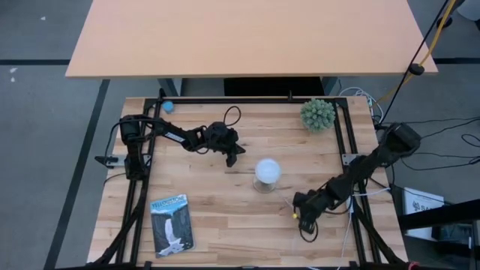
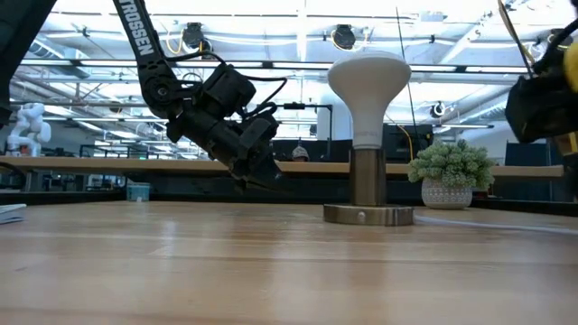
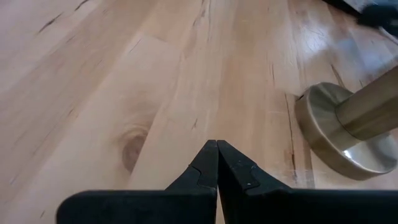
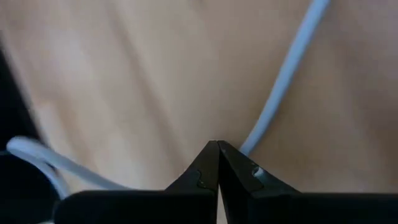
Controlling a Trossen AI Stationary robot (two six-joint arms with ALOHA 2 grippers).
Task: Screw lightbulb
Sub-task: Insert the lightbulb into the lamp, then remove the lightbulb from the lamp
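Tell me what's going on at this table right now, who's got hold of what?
Only a white cord is being held. The lightbulb stands upright in the brass socket base near the middle of the wooden table. The left gripper hangs above the table a little way from the bulb, fingers shut and empty. The right gripper sits low near the table's front right, shut on the white cord. A green spiky plant and a booklet lie untouched.

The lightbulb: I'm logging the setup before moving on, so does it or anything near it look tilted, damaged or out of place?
Nothing stands out. The lightbulb stands upright in its socket mid-table, with both grippers, left and right, shut and clear of it.
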